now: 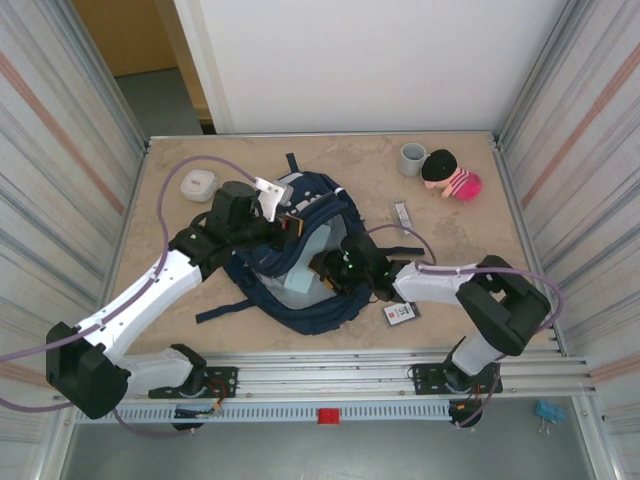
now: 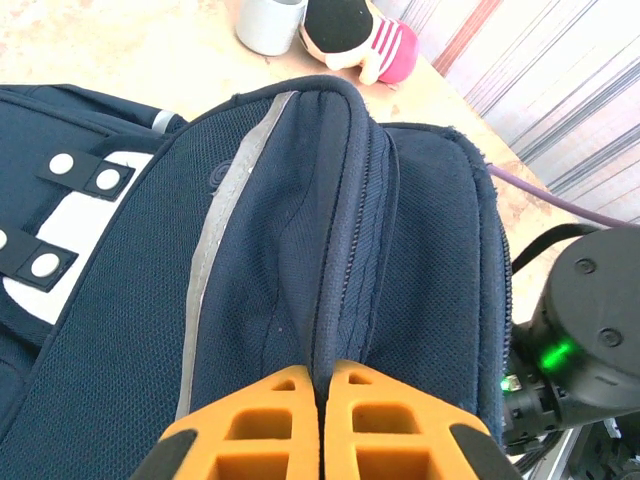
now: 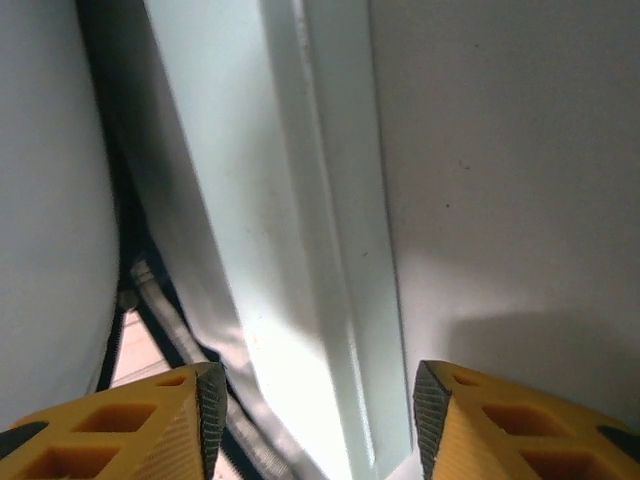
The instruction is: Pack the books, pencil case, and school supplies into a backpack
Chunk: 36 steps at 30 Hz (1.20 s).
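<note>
Backpack [image 1: 322, 205] lies open in the middle of the table [image 1: 480, 225], and a pale teal book [image 1: 305, 262] sits inside the opening, against the grey lining. The left gripper [image 2: 320, 378] is at the far rim of the backpack, and its orange jaws are pressed together on a raised fold of the navy fabric beside the zipper. The right gripper [image 3: 318, 395] is inside the opening from the right side. Its jaws stand moderately apart, and the edge of the book runs into the gap; neither pad clearly touches it. A black rectangle [image 1: 399, 313] with a white label lies on the table just beside the near right edge of the backpack. A grey-white bar [image 1: 402, 214] lies further back, right of the backpack. A cup [image 1: 412, 158] and a doll [image 1: 452, 176] are at the far right, and a white box [image 1: 199, 184] is at the far left.
</note>
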Motion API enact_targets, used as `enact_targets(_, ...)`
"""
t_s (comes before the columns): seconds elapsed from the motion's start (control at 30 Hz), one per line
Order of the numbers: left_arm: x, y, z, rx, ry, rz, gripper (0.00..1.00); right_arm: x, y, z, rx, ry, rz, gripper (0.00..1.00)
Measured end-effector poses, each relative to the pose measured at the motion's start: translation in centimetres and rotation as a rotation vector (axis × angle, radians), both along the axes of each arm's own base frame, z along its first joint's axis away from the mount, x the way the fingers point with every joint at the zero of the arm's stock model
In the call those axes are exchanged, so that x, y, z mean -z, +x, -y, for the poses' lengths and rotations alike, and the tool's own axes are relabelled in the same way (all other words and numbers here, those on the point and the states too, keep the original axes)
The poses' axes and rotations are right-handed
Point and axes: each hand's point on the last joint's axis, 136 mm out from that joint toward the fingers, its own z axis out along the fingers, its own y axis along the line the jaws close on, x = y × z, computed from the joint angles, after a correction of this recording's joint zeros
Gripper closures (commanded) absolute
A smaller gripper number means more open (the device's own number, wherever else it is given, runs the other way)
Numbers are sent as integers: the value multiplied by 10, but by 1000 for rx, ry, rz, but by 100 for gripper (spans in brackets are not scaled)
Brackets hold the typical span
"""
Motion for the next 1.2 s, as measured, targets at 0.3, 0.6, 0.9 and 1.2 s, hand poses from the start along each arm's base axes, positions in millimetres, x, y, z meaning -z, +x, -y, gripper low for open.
enact_targets(0.3,3,-1,-1,0,1,-3,100,11,4,-39,-25,31,16,63)
enact_targets(0.6,1,-1,-1,-2,-2,4,100,-6,54,-86,11,90,117,67)
enact_targets(0.9,-3,3,-5,-21,-7,21,100,0,68,-97,23,113,144,62)
enact_targets(1.2,1,-2,-15,-47,-1,35,100,-9,33,-43,3,34,164,51)
